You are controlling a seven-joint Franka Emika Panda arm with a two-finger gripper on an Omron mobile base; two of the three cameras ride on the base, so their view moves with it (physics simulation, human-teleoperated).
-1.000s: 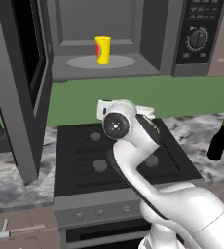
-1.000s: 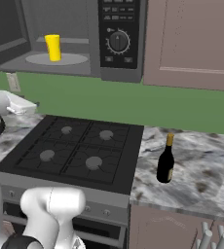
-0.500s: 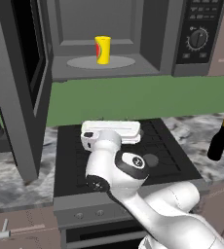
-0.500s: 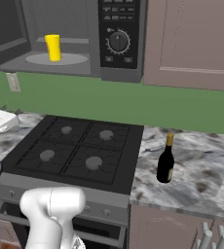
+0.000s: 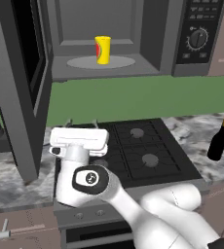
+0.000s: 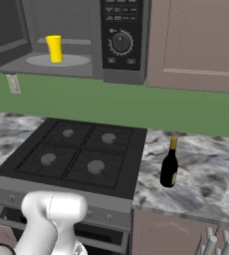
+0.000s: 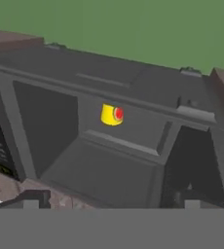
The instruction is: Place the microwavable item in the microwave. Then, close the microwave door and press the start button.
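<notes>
Yellow cup (image 5: 102, 49) upright on turntable (image 5: 80, 62) | red mark leftward | gripper (image 5: 81, 122) wide apart, empty

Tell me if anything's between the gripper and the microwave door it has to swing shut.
Nothing visible blocks it. The open gripper hovers low over the stove's left side, and the microwave door stands open just to its left. The yellow cup already sits on the turntable inside the microwave.

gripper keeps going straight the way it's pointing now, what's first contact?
Judging from the hand view, the open gripper points up into the open microwave cavity. Nothing shows in between, so first contact is probably the cavity's inner wall close to the yellow cup, possibly the cup itself. Depth is unclear.
</notes>
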